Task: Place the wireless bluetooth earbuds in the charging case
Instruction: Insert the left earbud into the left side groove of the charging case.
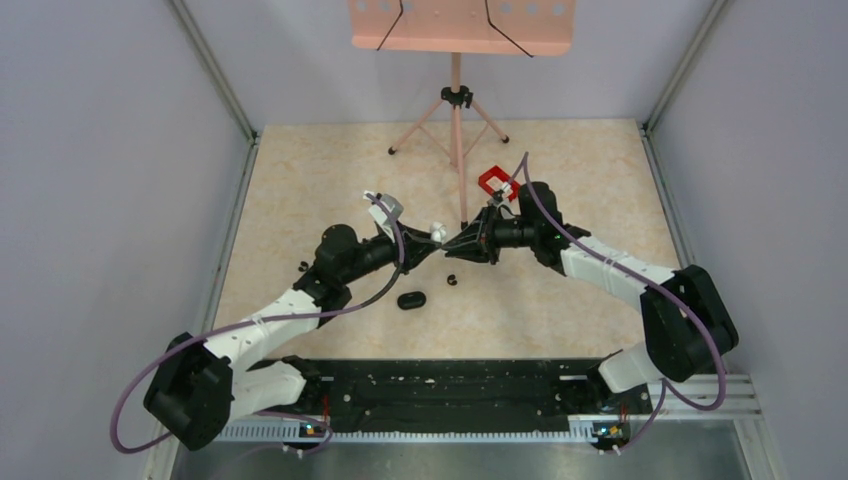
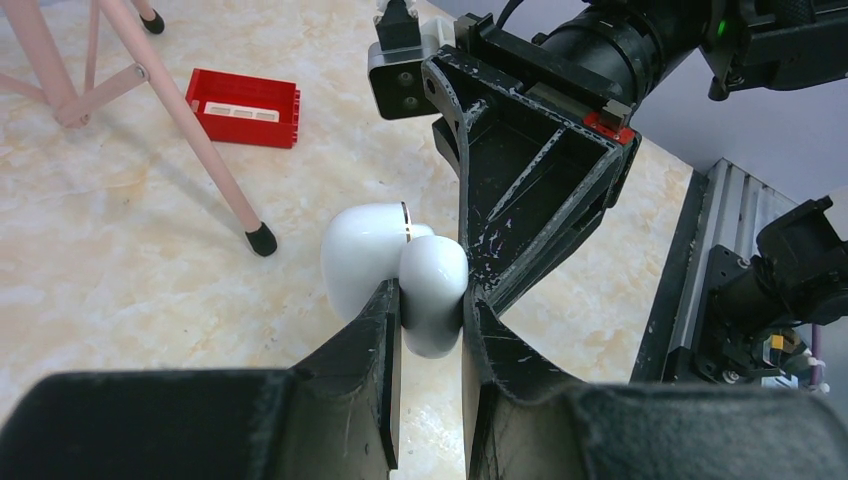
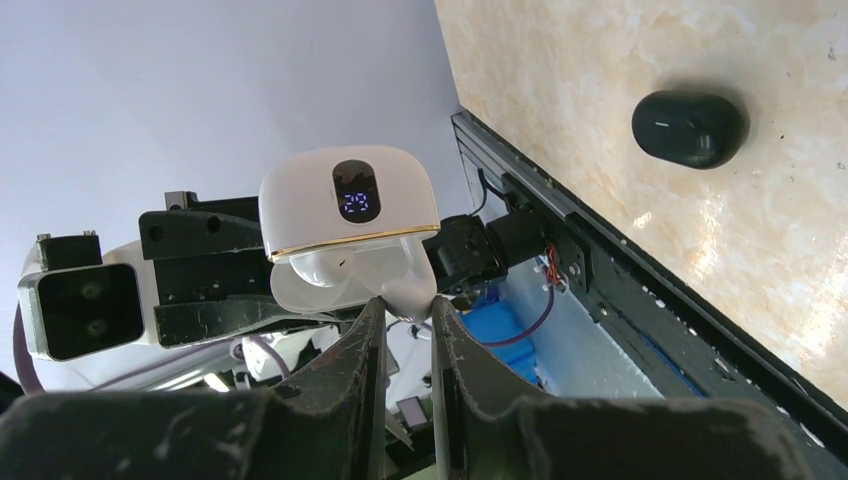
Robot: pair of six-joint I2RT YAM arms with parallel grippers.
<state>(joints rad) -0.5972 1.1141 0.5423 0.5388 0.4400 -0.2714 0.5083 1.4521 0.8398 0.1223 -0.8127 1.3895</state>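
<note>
A glossy black oval lies shut on the table in front of both grippers, also seen in the right wrist view. One tiny black earbud lies loose just right of it. Above the table, my left gripper and right gripper meet tip to tip on the charging case, a small white hinged box with a lit number display. The box is open. The left gripper is shut on one white half. The right gripper pinches the edge of the lower half.
A red rectangular frame lies behind the right arm, also in the left wrist view. A pink tripod stand rises at the back, one leg close to the held box. A small dark speck lies left of the left arm.
</note>
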